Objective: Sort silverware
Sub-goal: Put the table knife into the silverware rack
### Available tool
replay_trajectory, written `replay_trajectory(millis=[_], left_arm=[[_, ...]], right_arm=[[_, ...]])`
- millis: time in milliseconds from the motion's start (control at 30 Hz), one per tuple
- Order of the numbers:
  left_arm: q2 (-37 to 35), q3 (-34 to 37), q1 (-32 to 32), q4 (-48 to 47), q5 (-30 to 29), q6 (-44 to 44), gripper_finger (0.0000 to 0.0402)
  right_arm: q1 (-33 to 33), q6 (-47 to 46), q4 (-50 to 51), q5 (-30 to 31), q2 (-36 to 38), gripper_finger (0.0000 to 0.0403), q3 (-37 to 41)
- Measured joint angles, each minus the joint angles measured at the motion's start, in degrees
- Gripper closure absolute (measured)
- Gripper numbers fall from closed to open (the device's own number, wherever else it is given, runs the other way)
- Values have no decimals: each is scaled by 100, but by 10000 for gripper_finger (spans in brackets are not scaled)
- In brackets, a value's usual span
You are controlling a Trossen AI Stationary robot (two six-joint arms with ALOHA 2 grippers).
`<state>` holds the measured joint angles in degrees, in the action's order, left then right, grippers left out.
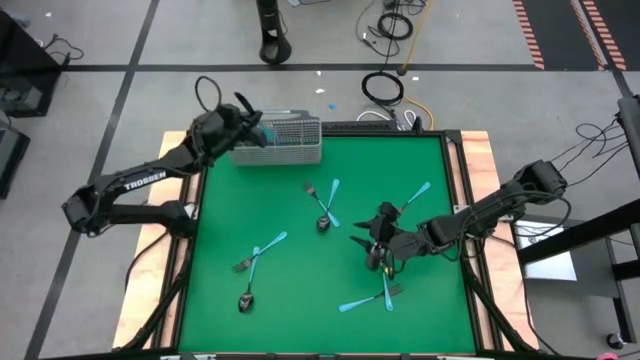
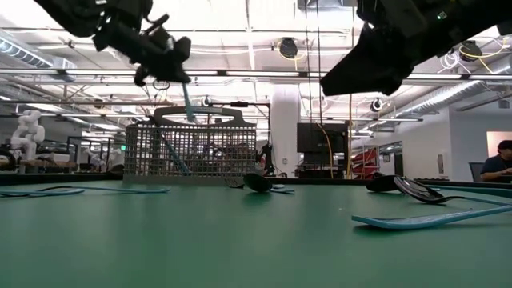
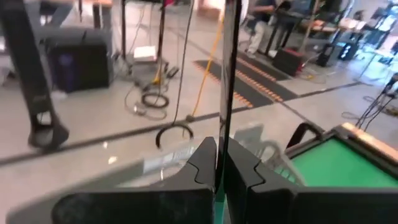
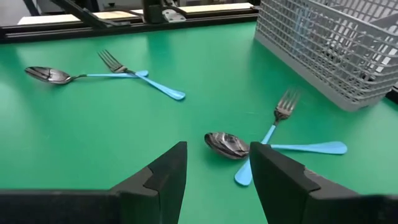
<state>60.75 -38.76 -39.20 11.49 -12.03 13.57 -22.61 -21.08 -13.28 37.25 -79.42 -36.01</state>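
Note:
The grey wire-mesh basket stands at the table's far left. My left gripper hovers over its left end, shut on a piece of silverware with a light blue handle. Another blue-handled piece leans inside the basket. My right gripper is open, well above the mat at the right, beside a dark spoon and a blue-handled piece. More forks and spoons lie flat on the green mat in crossed pairs. In the right wrist view, nothing is between the open fingers. My left gripper pinches the piece between its two fingers partway along its length. The fingers come nearly level from the table's left side and lie across the piece. The blue handle hangs below them, its lower end near the basket's rim. A thin dark part sticks up.
The green mat is framed by a black border and wooden boards. A spoon and fork lie ahead of my right gripper, with another pair farther off. Open mat lies along the near edge. People show in the room beyond.

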Motion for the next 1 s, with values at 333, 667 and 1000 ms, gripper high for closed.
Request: replay_trajectory(millis=[333,667,1000], left_arm=[[0,570,-57,367,-735,566,394],[116,579,-27,56,-835,979,391],[295,579,109,50,-756,1012,388]], right_arm=[[0,75,-2,-2,0,238,0],[0,-59,-17,0,0,238,2],[2,-293,-19,0,0,238,2]])
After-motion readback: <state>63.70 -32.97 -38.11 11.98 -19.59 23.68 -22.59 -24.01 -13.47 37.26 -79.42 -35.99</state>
